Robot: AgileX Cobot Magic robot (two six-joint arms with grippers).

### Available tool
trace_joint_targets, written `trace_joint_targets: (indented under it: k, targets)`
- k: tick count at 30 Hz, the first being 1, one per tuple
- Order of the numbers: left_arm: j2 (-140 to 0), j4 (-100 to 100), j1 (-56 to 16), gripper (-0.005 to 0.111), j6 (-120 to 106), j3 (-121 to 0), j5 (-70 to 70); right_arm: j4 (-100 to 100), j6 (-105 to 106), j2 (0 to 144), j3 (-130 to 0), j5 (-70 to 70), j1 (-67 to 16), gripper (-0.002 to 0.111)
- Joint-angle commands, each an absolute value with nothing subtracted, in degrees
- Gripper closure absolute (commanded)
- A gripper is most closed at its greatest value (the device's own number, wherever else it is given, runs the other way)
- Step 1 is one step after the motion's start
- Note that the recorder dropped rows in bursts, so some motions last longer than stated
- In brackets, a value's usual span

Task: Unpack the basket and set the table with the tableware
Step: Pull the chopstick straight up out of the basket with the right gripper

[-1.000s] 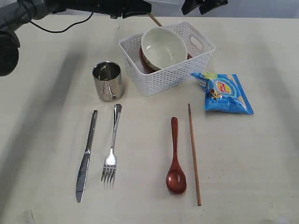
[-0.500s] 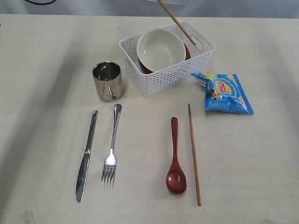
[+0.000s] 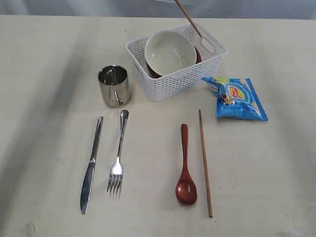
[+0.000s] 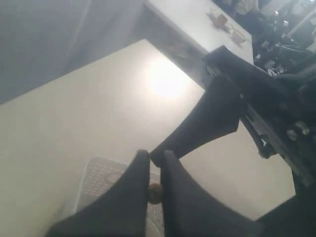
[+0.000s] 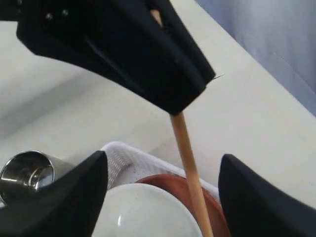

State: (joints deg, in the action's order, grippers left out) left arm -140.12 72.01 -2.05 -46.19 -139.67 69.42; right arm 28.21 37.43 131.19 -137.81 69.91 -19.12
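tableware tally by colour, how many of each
silver steel: 3 (knife, fork, cup)
reddish-brown: 2 (spoon, plate)
tan wood: 2 (lying chopstick, raised chopstick)
cream: 1 (bowl)
total: 8

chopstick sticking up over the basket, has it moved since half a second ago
Yes. The raised chopstick has gone up: its lower tip overlapped the basket's right handle cut-out, and it now ends just above that cut-out.
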Motion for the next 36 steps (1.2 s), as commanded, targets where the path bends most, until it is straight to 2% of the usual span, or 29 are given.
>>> trace_joint_targets:
  k: [1,8,20,23,28,29,30,33,36]
  targets:
    - [-139.18,71.41,-1.92,0.107,-43.80,-140.00,69.96,26.86,36.88,131.13,-137.84,69.96,-19.56,0.047]
    - [-139.18,71.30,-1.92,0.107,-41.97,-140.00,69.96,26.01,36.42,133.41,-137.84,69.96,-19.56,0.050]
    - [-139.18,71.10,-1.92,0.105,-39.92,-140.00,69.96,26.01,33.34,133.40,-137.84,69.96,-19.56,0.108]
    - [-139.18,71.10,-1.92,0.091,-39.78,-140.00,69.96,26.01,31.73,133.40,-137.84,69.96,-19.56,0.109]
    - [-139.18,71.10,-1.69,0.037,-41.74,-140.00,69.96,25.13,25.04,133.23,-137.84,69.96,-19.31,0.109]
    - [-139.18,71.10,-1.39,0.029,-41.84,-140.00,69.96,23.37,23.41,132.90,-137.84,69.96,-19.05,0.109]
    - [-139.18,71.10,-1.24,0.026,-41.84,-140.00,69.96,21.83,21.99,132.61,-137.84,69.96,-18.82,0.109]
    - [-139.18,69.51,-0.16,0.037,-41.73,-140.00,69.96,16.78,16.89,131.02,-137.84,69.96,-17.43,0.109]
    - [-139.18,64.35,0.77,0.068,-37.10,-140.00,69.96,16.42,13.47,128.98,-137.84,69.96,-15.42,0.109]
